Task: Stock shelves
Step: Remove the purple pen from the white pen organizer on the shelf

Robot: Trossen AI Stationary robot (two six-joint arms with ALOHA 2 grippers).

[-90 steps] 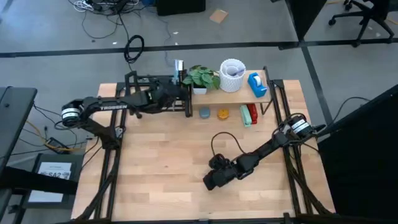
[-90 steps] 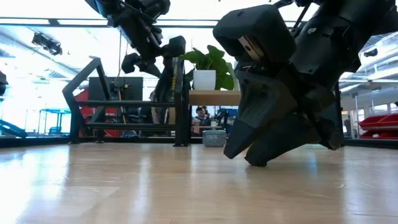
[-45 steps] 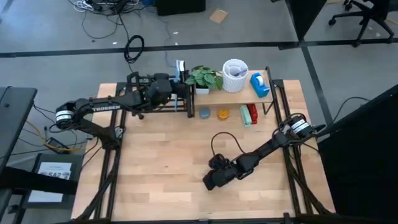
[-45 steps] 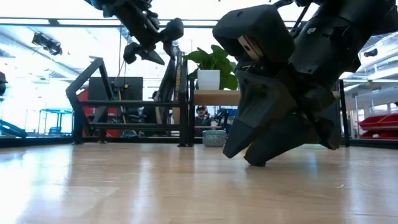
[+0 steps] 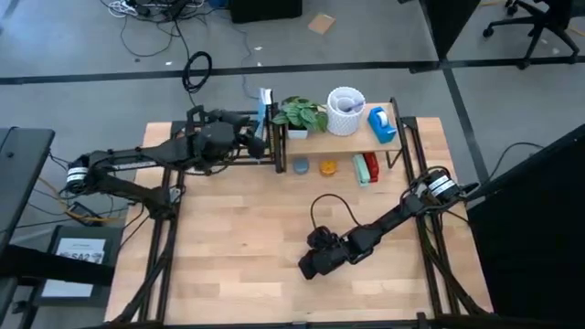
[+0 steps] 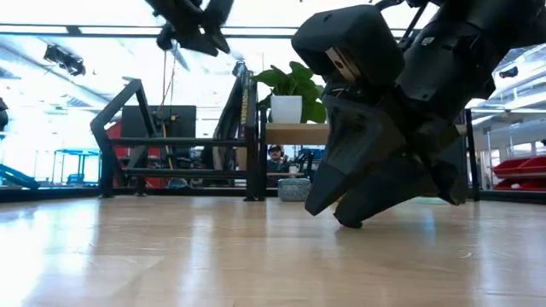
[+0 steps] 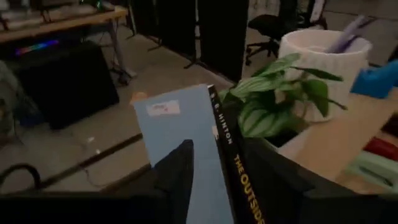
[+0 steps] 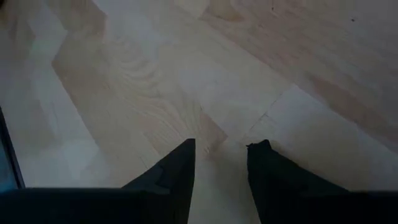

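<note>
Now left tool (image 5: 254,139) apart, astride book (image 7: 233,162), beside wooden shelf (image 5: 320,142).

Cable coil (image 5: 197,68) on floor, office chair (image 5: 535,23), possibly cardboard scrap (image 5: 321,24)

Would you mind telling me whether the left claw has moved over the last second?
Yes. In the high view the left claw has drawn back to the picture's left, away from the potted plant on the plank shelf, leaving the books standing.
</note>
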